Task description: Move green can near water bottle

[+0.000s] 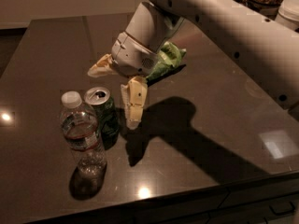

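The green can (105,116) stands upright on the dark table (201,106), its silver top with pull-tab showing. It is just right of the water bottle (82,135), which is clear with a white cap, and almost touches it. My gripper (112,98) is open just above and to the right of the can. One cream finger (133,101) hangs down beside the can's right side, and the other finger (100,67) points left behind the can. Neither finger grips the can.
A crinkly green chip bag (167,59) lies behind the gripper, partly hidden by the wrist. The white arm (224,27) crosses the upper right. Jars (280,3) stand at the far right corner. The table's front edge runs close below the bottle.
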